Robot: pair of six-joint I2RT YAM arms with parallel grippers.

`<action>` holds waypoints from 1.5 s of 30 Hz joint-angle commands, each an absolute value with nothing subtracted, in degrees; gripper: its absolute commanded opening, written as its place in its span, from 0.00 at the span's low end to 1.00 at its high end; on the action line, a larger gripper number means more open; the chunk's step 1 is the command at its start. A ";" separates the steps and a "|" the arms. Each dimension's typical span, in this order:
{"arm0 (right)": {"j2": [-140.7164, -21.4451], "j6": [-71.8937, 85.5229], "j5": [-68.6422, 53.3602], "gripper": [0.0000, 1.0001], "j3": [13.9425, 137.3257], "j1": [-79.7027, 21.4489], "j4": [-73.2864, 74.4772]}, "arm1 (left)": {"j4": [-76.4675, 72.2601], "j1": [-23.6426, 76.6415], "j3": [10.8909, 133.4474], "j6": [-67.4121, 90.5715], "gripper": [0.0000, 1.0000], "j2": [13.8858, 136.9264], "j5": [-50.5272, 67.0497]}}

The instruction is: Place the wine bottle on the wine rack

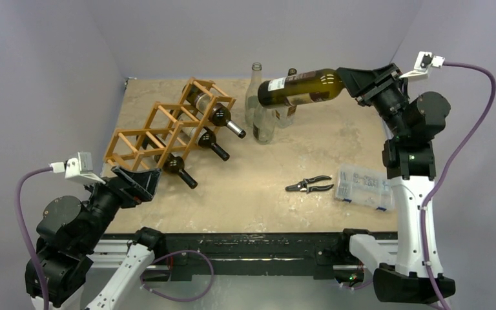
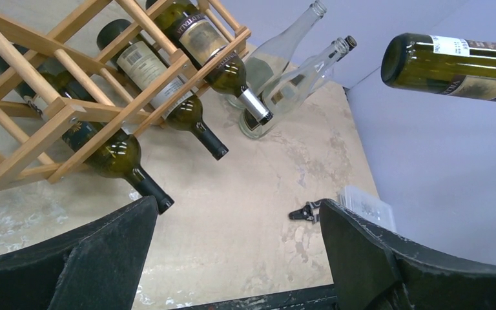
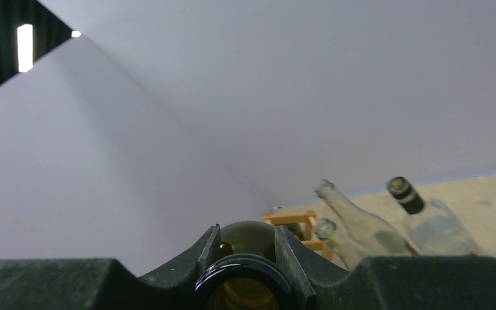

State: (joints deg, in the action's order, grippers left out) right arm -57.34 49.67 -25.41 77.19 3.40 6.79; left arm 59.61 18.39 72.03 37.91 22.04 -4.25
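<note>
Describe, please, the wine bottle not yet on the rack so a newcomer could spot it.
Right of the wooden wine rack, clear glass bottles stand near the table's far edge. By their tops the dark green wine bottle lies level in the air, its neck in the right gripper. Every other bottle rests in the rack or on the table.

The label on the wine bottle (image 2: 452, 64) is illegible.

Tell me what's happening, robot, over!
Right gripper shut on wine bottle, held level, airborne. Left gripper open, empty. Clear bottles stand between bottle and wine rack.
</note>
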 commanded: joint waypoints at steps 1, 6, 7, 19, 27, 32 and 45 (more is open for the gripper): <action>-56.89 63.65 -35.12 0.00 71.69 3.19 -22.71 | 54.75 18.19 70.90 39.88 0.96 24.16 -2.34; -59.56 79.54 -29.64 0.00 68.66 -6.03 -29.06 | 50.33 18.19 68.83 42.56 0.95 25.14 -0.27; -60.37 78.71 -27.70 0.00 68.74 -8.96 -28.68 | 49.34 18.19 68.50 43.33 0.95 25.32 1.05; -73.24 88.36 -5.83 0.00 61.14 -30.98 -53.98 | 34.05 18.19 62.00 55.04 0.97 25.77 8.28; -84.42 95.97 -0.22 0.00 63.20 -38.98 -65.62 | 5.88 18.19 46.51 71.46 0.99 22.86 5.22; -87.06 95.99 7.11 0.00 64.65 -45.30 -65.26 | -11.37 18.28 41.72 71.70 1.00 27.76 -1.94; -91.07 94.91 12.74 0.00 69.11 -50.98 -64.19 | -25.01 19.64 40.24 72.15 0.98 35.62 -13.49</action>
